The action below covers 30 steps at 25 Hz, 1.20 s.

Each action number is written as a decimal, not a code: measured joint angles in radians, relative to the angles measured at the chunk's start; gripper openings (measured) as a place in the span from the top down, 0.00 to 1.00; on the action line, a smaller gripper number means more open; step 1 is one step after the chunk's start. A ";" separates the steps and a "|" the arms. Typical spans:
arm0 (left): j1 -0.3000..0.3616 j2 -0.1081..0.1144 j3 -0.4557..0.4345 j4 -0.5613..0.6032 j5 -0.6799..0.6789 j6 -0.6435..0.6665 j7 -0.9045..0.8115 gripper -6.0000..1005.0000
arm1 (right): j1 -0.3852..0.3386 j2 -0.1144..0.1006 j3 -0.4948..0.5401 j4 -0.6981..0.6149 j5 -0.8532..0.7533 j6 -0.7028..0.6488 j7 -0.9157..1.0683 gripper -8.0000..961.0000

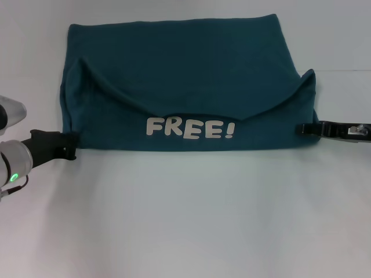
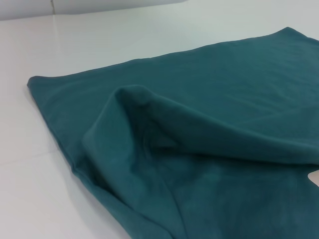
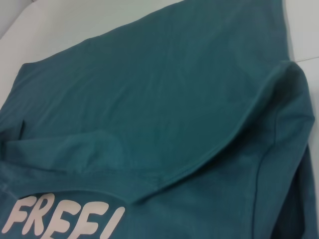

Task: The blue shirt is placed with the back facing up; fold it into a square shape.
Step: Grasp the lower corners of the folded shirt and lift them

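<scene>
**Op:** Plain white counter [image 1: 185, 220], nothing else on it. The blue shirt [image 1: 185, 69] lies across the far half, centred between the left and right edges. It is already folded into a wide band, with a flap draped over it and the "FREE!" lettering [image 1: 190, 128] showing along the near edge.

**Obs:** Grippers?

**Op:** The left gripper [image 1: 71, 146] is at the shirt's near-left corner and the right gripper [image 1: 306, 128] at the near-right side edge, both touching or just beside the cloth. From the head view I cannot tell how far either is open, or whether either holds fabric. The wrist views show only cloth, no fingers.

**Obs:** Step in hand?

**Op:** My judgement: take the two ends of the band for the next fold toward a square. To do it well I want each pinch to catch every layer at its corner, not just the top flap. The flap's edge sags in the middle and both its ends are puffed up, so lifting unevenly would skew the fold.

**Obs:** Risk?

**Op:** Soft fabric, so layers may slip. Lift both sides together, keep light tension, lay edges flush.
</scene>
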 joint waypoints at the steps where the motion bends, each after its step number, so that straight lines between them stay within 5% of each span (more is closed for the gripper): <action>1: 0.000 0.000 0.000 0.000 0.000 0.000 0.000 0.96 | 0.000 0.001 0.000 0.000 0.000 0.001 0.001 0.42; 5: 0.000 0.000 0.000 0.000 0.001 0.000 0.000 0.96 | 0.000 0.003 -0.006 0.000 -0.001 0.001 0.000 0.43; 15: 0.003 0.000 -0.006 0.007 0.012 0.030 -0.025 0.95 | -0.029 0.008 -0.006 -0.026 0.007 -0.025 -0.036 0.79; 24: 0.070 -0.002 -0.005 0.160 0.078 0.271 -0.196 0.94 | -0.052 -0.006 -0.002 -0.088 0.009 -0.104 -0.071 0.96; 30: 0.114 0.000 -0.014 0.255 0.080 0.433 -0.309 0.94 | -0.095 -0.010 -0.003 -0.191 0.005 -0.230 -0.084 0.98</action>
